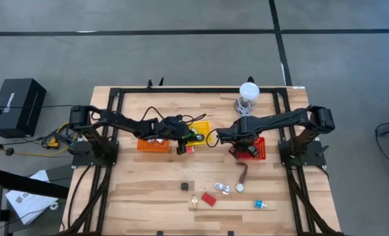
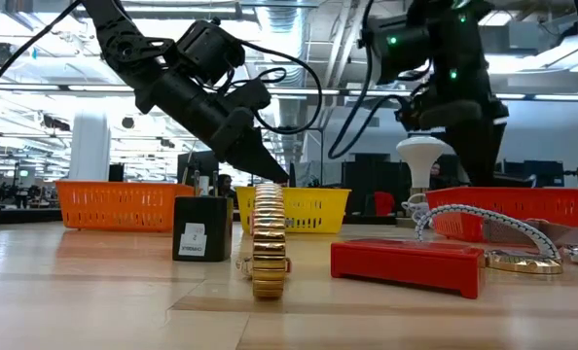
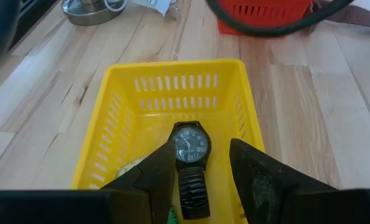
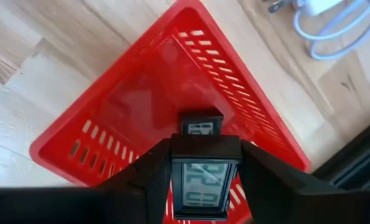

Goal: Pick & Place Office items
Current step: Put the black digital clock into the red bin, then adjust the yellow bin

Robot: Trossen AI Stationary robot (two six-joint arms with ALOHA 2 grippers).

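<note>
Left gripper sits over the yellow slotted plastic bin, fingers spread w/ a black-faced wristwatch below them. Lift straight up. Right gripper pinches a black digital-display watch above the red plastic bin; you release low, centred.

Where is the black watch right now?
In the left wrist view the black watch sits below the left gripper's open fingers, in the yellow bin. From above, that bin is mid-table, between the orange bin and the red bin.
</note>
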